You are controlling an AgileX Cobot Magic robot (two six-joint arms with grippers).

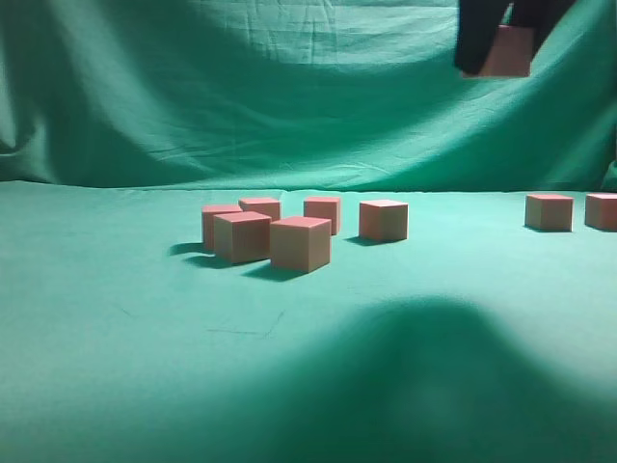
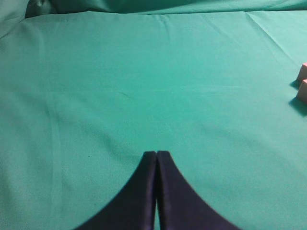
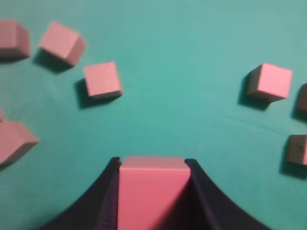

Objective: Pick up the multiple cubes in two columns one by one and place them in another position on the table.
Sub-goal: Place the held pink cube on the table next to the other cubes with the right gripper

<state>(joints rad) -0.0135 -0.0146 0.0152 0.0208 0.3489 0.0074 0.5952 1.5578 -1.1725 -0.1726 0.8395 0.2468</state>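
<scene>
Exterior: right gripper [image 1: 501, 43] high above the table [image 1: 116, 318], clamped on a cube [image 1: 509, 53]; six more clustered below-left. Left wrist: left gripper [image 2: 156, 155] closed, empty, over bare cloth. Right wrist: fingers [image 3: 199, 191] pinch the cube's sides.

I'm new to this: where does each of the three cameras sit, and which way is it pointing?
Exterior: sits low at table height, looking across the table at the backdrop; six cubes stand mid-table, two at right; the right gripper shows at top, holding a cube.
Left wrist: looks down along the shut left gripper at bare cloth; two cube corners at the right edge.
Right wrist: looks down from above the table past its fingers, which clamp the cube.
Shared: the held cube and the loose cubes show in the exterior and right wrist views.
</scene>
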